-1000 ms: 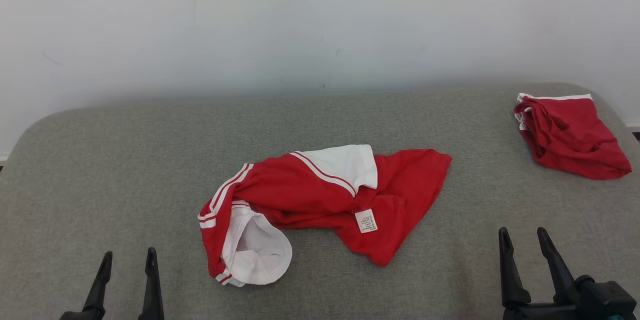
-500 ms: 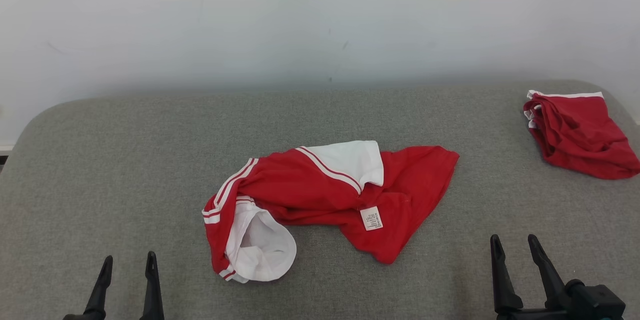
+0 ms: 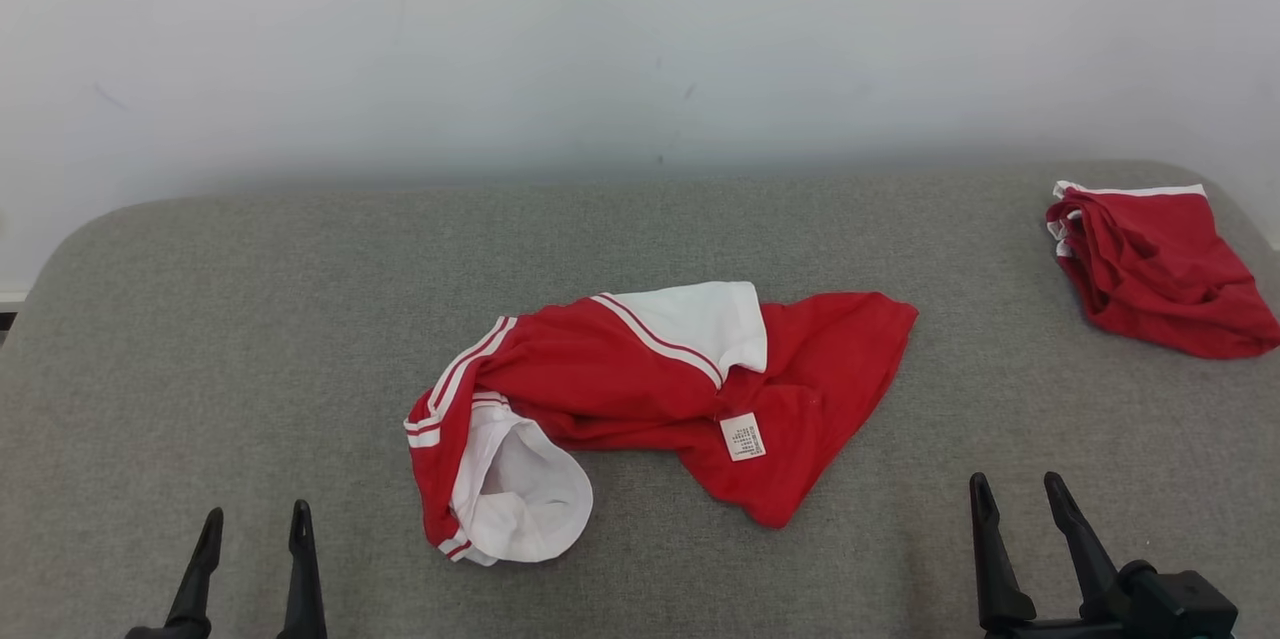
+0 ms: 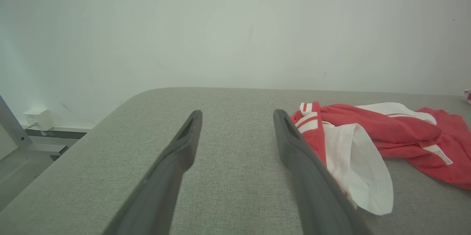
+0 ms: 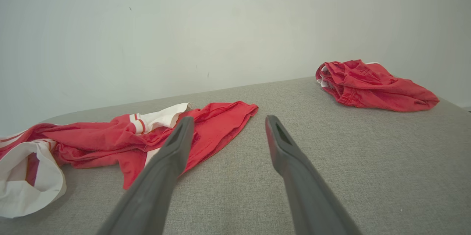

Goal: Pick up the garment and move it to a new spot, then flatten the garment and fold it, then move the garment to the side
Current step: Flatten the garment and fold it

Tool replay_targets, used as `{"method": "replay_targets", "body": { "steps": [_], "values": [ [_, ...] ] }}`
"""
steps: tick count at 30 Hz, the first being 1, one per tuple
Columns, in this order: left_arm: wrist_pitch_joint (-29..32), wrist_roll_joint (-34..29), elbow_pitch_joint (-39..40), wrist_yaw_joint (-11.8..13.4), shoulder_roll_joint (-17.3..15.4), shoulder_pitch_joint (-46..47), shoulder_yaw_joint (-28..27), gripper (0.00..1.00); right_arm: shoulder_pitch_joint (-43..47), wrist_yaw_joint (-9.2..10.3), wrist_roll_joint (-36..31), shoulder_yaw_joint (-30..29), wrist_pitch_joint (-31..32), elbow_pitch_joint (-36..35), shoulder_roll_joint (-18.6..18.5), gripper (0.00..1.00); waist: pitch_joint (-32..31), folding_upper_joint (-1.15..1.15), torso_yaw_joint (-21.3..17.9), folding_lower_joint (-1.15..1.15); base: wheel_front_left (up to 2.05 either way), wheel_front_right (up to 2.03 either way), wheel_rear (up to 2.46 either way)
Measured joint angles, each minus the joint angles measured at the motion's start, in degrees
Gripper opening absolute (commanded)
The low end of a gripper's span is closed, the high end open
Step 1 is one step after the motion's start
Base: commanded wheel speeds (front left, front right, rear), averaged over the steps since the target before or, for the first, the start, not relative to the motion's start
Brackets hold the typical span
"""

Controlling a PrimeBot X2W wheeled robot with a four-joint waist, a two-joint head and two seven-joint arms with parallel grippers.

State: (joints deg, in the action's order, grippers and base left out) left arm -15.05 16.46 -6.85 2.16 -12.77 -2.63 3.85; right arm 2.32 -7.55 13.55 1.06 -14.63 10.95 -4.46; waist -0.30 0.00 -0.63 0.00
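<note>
The left end effector [image 3: 256,509] sits at the near edge of the head view. Its two dark fingers are spread apart with nothing between them. The right end effector [image 3: 1015,479] is also spread and empty, near the same edge. Neither touches cloth. I judge that they stand wide and back because no grasp has begun, and a wide gap suits pinching a bunched fold.

Between them, mid-way across the grey woven-covered counter [image 3: 250,319], lies the crumpled red-and-white fabric garment [image 3: 640,379]. It is at about one o'clock from the left end effector and ten o'clock from the right. It lies twisted. A white opening with striped trim gapes toward its own seven o'clock, nearest the left fingers. A white panel lies across the top, and a loose red flap spreads out to two o'clock. A small white care label [image 3: 742,437] faces up, so part of the cloth is probably turned inside out. Lying like this it cannot be flattened where it is, so lifting it and laying it down again is the sensible first step.

At one o'clock from the right end effector, well apart at the far corner, rests a folded red bundle with a white edge [image 3: 1150,269]. It is likely a finished piece set aside there to keep the middle free. A plain white wall [image 3: 640,39] stands behind.
</note>
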Motion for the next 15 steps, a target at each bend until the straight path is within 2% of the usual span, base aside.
{"method": "replay_targets", "body": {
  "steps": [8, 15],
  "values": [
    [0.0, -0.7, -0.3, -0.6, 0.6, 0.1, -0.6, 1.00, -0.6, 0.00, 0.1, 1.6, 0.0, 0.1, -0.2, 1.00, -0.1, 0.00, 0.5, 0.00, 0.00, 0.00, 0.00],
    [0.0, -1.4, -0.4, -1.2, 1.6, 0.7, -0.6, 1.00, -7.8, 0.00, 0.5, 3.9, 2.1, 3.8, -1.9, 1.00, 0.8, 0.00, 1.7, 0.00, 0.00, 0.00, 0.00]
  ]
}}
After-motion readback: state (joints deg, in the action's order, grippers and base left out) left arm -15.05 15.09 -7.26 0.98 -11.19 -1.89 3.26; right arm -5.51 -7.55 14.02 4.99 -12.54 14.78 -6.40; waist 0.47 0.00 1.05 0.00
